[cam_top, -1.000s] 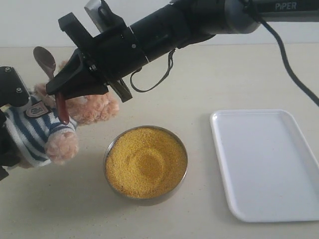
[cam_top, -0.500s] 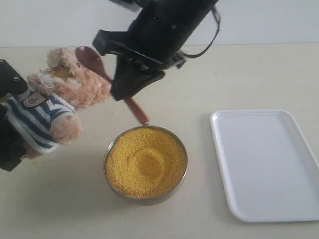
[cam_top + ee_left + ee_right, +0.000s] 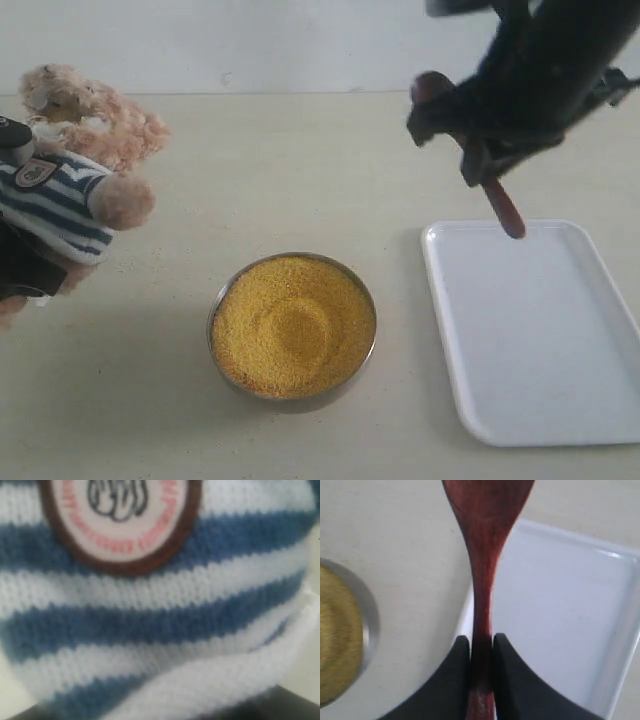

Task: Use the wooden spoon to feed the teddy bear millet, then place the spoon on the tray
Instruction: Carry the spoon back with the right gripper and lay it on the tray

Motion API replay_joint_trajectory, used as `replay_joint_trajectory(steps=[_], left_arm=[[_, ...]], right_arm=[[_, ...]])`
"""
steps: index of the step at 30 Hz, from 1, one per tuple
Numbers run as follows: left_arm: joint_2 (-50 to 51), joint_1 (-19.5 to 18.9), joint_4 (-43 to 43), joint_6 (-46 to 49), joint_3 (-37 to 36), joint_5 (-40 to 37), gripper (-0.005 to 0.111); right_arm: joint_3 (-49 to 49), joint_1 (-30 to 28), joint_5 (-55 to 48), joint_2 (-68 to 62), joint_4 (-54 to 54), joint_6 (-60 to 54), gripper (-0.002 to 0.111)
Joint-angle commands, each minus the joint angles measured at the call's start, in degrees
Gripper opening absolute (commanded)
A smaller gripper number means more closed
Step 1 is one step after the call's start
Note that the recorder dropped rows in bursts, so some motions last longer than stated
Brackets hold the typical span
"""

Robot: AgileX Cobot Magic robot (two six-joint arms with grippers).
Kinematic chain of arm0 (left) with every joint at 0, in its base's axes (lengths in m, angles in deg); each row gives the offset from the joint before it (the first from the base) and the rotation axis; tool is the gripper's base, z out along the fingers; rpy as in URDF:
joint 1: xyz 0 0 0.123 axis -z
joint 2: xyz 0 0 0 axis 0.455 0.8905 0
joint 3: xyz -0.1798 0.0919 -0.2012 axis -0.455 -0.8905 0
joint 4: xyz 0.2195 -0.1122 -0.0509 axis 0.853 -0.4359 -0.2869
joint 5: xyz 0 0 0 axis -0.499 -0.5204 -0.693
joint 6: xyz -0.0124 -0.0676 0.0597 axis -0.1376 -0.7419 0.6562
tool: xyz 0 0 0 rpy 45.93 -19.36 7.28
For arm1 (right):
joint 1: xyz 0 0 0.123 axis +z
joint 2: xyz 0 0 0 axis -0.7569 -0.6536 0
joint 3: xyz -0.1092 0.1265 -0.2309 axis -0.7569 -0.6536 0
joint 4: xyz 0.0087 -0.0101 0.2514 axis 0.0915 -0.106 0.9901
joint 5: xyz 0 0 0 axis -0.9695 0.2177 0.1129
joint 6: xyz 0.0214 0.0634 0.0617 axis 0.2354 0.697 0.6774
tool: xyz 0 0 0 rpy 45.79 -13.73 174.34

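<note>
The teddy bear (image 3: 75, 140) in its blue-and-white striped shirt (image 3: 150, 620) is held tilted at the far left. My left gripper (image 3: 20, 200) is shut on its body, and the shirt and badge fill the left wrist view. The millet (image 3: 292, 325) fills a round metal bowl (image 3: 216, 310) at the centre front. My right gripper (image 3: 482, 162) is shut on the thin handle of the wooden spoon (image 3: 485, 540). It holds the spoon in the air over the far-left corner of the white tray (image 3: 540, 340). The handle end (image 3: 508, 215) points down at the tray.
The beige tabletop (image 3: 300, 170) runs back to a pale wall. The bowl rim (image 3: 370, 625) lies a short way from the tray's edge (image 3: 470, 600). The black right arm (image 3: 570, 60) comes in from the upper right.
My right gripper has swung the spoon from the bear's face, over the bowl, to above the tray. The left gripper has drawn the bear further left.
</note>
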Motion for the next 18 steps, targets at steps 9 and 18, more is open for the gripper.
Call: replay_joint_trajectory(steps=[9,18], left_arm=[[-0.08,0.21,0.43,-2.68,0.48,1.89,0.004],[-0.08,0.21,0.43,-2.68,0.48,2.02,0.004]], right_arm=[[-36.73,-7.1,37.54,2.83,-0.55,9.18,0.0],[-39.18,-7.1,41.31,-3.54,-2.45,8.97,0.011]])
